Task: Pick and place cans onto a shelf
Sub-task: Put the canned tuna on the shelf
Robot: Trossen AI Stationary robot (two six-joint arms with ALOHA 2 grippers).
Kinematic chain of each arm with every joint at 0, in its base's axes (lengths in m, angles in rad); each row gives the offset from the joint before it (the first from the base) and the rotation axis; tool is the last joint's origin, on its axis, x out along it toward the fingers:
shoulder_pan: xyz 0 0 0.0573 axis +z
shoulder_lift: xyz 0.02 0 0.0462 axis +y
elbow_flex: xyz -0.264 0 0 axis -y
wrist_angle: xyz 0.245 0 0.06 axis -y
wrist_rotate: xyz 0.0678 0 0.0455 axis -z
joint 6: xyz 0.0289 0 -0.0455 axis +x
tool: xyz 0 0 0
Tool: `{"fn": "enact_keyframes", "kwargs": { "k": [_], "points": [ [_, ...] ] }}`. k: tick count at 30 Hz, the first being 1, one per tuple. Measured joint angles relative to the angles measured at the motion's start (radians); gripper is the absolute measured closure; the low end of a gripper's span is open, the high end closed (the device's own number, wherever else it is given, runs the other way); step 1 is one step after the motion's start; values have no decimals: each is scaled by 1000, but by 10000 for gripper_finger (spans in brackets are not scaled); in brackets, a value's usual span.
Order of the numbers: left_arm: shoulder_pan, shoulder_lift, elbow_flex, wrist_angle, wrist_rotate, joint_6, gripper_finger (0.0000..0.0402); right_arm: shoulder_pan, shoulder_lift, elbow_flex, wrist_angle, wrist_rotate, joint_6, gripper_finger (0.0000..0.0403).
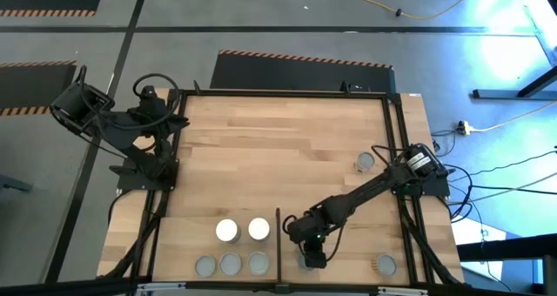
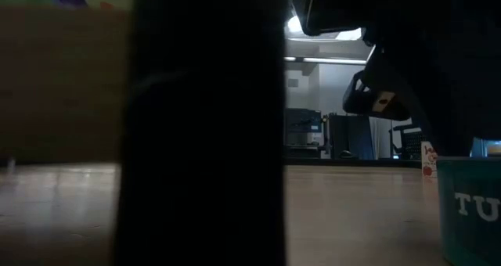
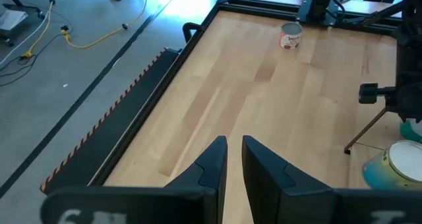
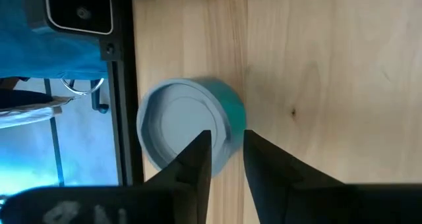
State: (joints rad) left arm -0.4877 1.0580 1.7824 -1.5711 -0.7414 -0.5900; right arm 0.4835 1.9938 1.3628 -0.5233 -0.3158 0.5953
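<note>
My right gripper (image 1: 313,254) points down at a teal can with a grey top (image 4: 177,124). The can stands on the shelf (image 1: 348,274) at the table's near edge, just right of the thin black divider bar (image 1: 278,233). Left of the bar stand two white-topped cans (image 1: 227,230) and three grey-topped cans (image 1: 231,263). A grey-topped can (image 1: 385,264) with a tan side stands to the right. One grey-topped can (image 1: 365,162) stands alone on the tabletop near the right arm's base. My left gripper (image 3: 235,151) waits shut and empty beyond the table's far left corner. My right gripper comes from above, pointing down, at the can's rim (image 4: 227,128) on one side. One finger (image 4: 198,158) lies over the grey top and the other (image 4: 264,161) outside the teal wall. The can stays upright. Whether it stands on the shelf or hangs just clear, I cannot tell.
A black metal frame (image 4: 125,85) runs along the shelf's near edge, close beside the held can. The wide middle of the planked tabletop (image 1: 278,157) is bare wood. In the low view a teal can (image 2: 470,207) stands at the right and a broad dark shape (image 2: 203,125) blocks the middle.
</note>
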Motion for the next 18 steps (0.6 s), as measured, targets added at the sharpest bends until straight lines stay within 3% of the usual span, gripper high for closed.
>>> {"fn": "enact_keyframes", "kwargs": {
  "k": [18],
  "points": [
    [0,0,0,0,0,0,360,0,22,2,0,-8,29,312]
  ]
}}
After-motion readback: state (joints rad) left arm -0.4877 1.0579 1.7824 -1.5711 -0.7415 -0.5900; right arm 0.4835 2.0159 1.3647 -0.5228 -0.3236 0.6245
